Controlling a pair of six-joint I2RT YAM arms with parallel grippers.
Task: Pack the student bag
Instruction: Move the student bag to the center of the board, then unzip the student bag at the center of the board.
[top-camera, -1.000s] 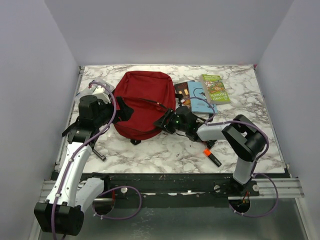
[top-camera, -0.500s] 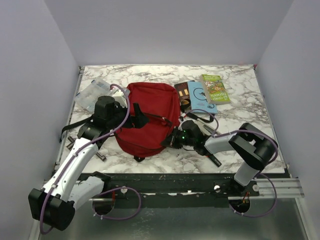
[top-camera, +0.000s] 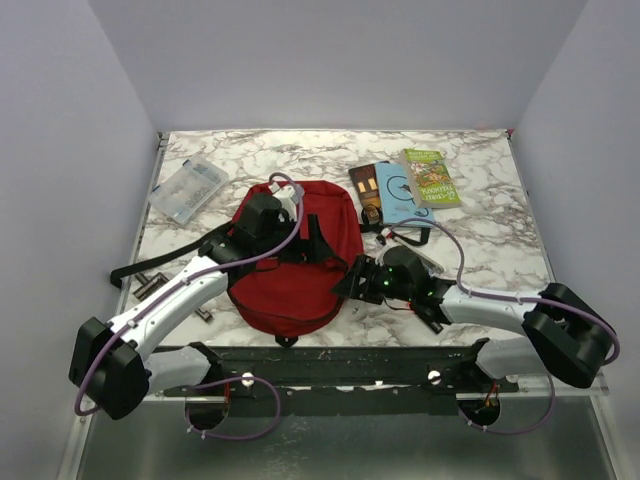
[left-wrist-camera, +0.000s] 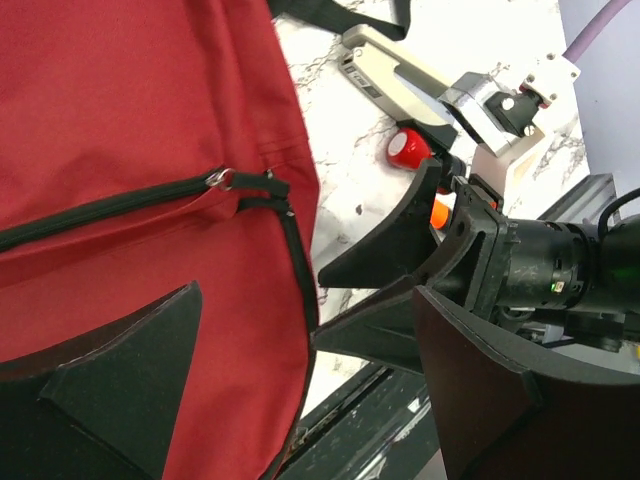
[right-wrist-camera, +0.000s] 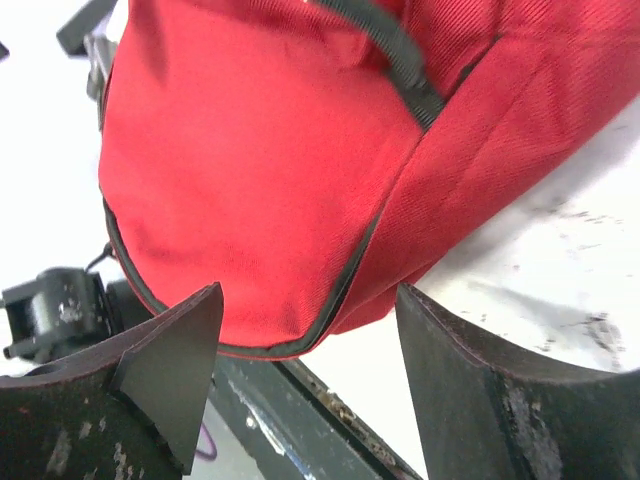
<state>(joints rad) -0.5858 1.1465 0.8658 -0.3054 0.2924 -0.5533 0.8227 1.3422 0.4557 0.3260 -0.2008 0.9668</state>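
The student bag (top-camera: 295, 275), dark red with a black zipper, lies flat near the table's front edge. My left gripper (top-camera: 305, 238) hovers over its upper part, jaws wide apart with nothing between them. In the left wrist view the bag (left-wrist-camera: 140, 130) fills the left side, its zipper pull (left-wrist-camera: 222, 180) lying shut, and the left gripper (left-wrist-camera: 310, 400) spans the bag's right edge. My right gripper (top-camera: 352, 283) sits at the bag's right front corner. In the right wrist view that corner (right-wrist-camera: 300, 200) lies just ahead of the open right gripper (right-wrist-camera: 310, 370), untouched.
A clear plastic case (top-camera: 187, 188) lies at the back left. Books (top-camera: 405, 185) sit at the back right. Black straps (top-camera: 150, 265) trail left of the bag. A small red-capped item (left-wrist-camera: 408, 150) lies right of the bag. The table's front rail (right-wrist-camera: 330, 420) is close below.
The bag has slid toward the front and right. My left arm swung right over it. My right gripper moved forward, shut briefly, then opened off the bag's corner.
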